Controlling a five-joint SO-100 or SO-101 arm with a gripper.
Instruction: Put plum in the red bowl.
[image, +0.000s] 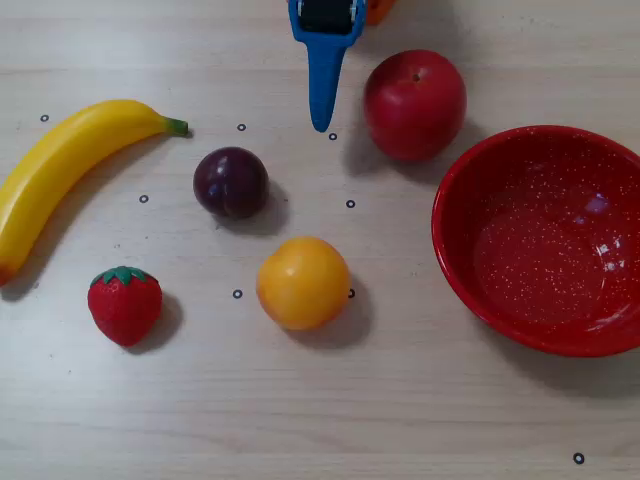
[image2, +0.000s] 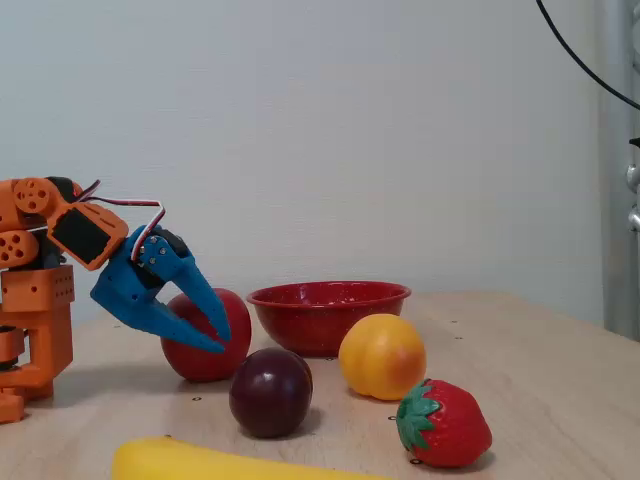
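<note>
Gripper (image2: 218, 335) jaws apart and empty, plum (image: 231, 182) on table just ahead of it, bowl (image: 470, 290) empty: nothing done yet.

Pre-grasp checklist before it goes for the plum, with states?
1. Gripper empty: ok, nothing between the fingers.
2. Jaws open enough for plum: ok, spread in the fixed view.
3. Plum free-standing: ok, apart from orange and apple.
4. Red bowl empty: ok.
5. Gripper over plum: not ok, it sits up-right of it in the overhead view, beside the apple.
</note>
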